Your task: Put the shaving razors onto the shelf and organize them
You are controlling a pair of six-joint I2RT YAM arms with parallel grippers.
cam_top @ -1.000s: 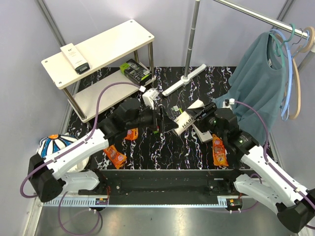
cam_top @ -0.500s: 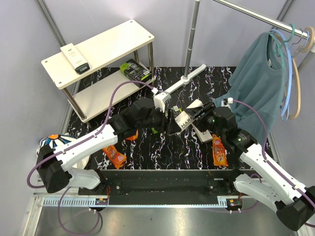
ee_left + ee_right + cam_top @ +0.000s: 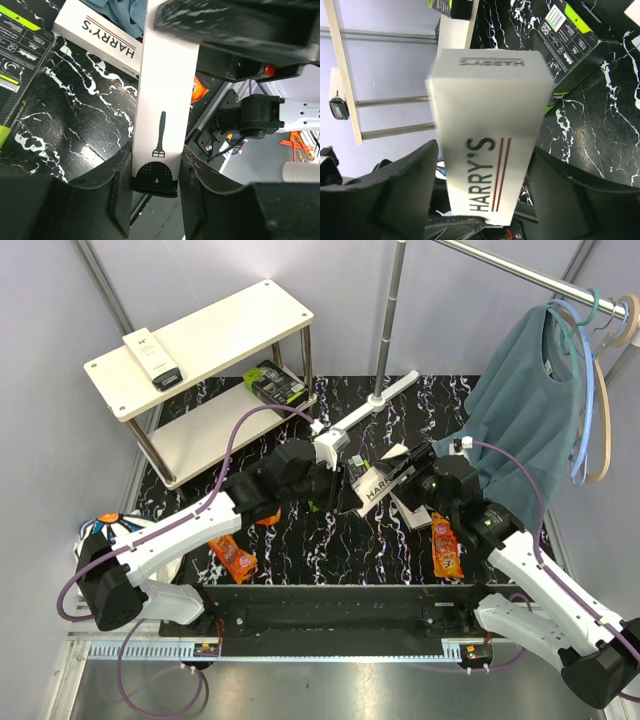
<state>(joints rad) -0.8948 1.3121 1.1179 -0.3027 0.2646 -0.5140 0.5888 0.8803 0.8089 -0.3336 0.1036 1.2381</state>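
Left tool point(image 3: 156, 170) pinches the HARRY'S box point(image 3: 162, 100) by its thin end; right tool point(image 3: 484, 155) flanks it, grip unclear. If both slacken, it drops to the counter point(image 3: 75, 125).

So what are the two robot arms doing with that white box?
Both arms meet at one white Harry's razor box over the table. The left gripper is clamped on its broad faces. The right gripper has fingers either side, grip unclear. A second Harry's box sits on the shelf top.
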